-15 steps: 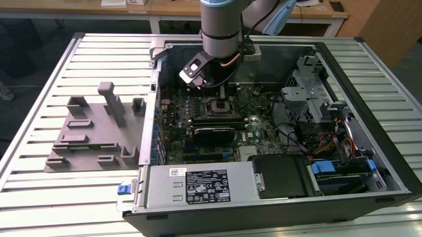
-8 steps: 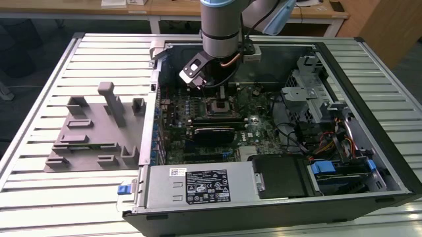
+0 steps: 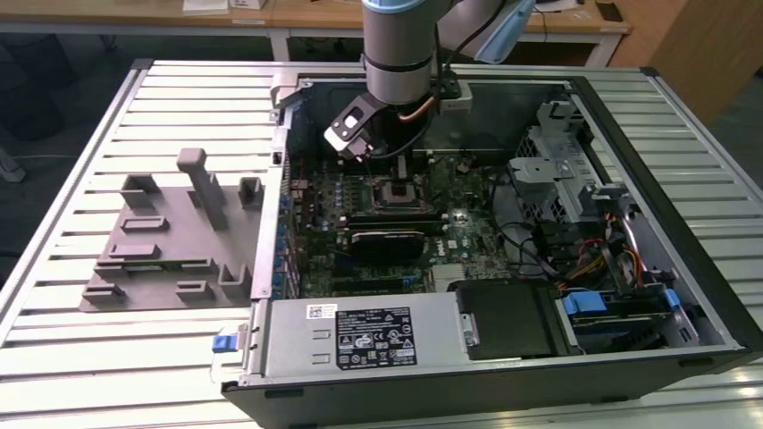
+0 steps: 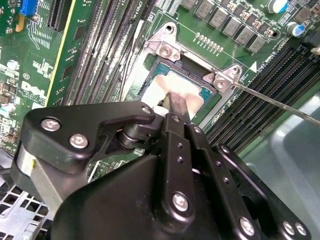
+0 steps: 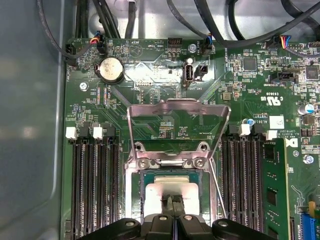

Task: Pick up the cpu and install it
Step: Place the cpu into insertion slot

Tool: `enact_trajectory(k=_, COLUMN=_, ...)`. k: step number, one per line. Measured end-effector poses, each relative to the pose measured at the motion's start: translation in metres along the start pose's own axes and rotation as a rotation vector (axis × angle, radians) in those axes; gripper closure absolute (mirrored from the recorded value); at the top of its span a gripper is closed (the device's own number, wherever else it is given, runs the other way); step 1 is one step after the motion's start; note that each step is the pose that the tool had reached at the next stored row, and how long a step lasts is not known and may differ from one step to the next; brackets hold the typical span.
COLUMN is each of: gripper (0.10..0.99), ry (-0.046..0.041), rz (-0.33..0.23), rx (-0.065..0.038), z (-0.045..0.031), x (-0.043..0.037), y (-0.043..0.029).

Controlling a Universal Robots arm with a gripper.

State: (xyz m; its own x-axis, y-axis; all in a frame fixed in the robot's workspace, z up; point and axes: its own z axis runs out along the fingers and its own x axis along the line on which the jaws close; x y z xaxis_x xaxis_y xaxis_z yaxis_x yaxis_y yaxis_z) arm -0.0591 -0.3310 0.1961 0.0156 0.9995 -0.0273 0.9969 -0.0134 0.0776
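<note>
The cpu (image 5: 167, 186) lies flat in the open socket of the motherboard (image 3: 465, 232), its pale metal top up and level within the socket's frame, so the pick-up and the carry appear to be done and the chip looks placed where it belongs. Going from the exterior view's left: a grey plastic plate with upright blocks (image 3: 167, 241) rests on the slatted table (image 3: 71, 357) with no chip on it; just beside it stands the opened computer case (image 3: 703, 268), and the arm (image 3: 399, 45) reaches down into it over the socket. In the first wrist view the gripper (image 5: 173, 201) has its two narrow fingers pressed together, with nothing pinched between them, and their tips are over the middle of the cpu's top; whether they touch it or hang just above cannot be told. The load plate (image 5: 177, 117) stands tilted up behind the socket, and in the second wrist view the thin retention lever (image 4: 280, 102) sticks out free to one side. Judging by that, the chip is seated but not clamped: the socket remains unclosed.
</note>
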Motion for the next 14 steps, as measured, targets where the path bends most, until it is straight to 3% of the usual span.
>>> enact_trajectory(k=6, gripper=0.98, ry=0.0055, rz=0.001, rx=-0.001, z=-0.0028, x=0.0007, y=0.0005)
enact_trajectory(k=14, gripper=0.98, ry=0.0038, rz=0.0, rx=0.0, z=-0.0204, x=-0.0001, y=0.0017)
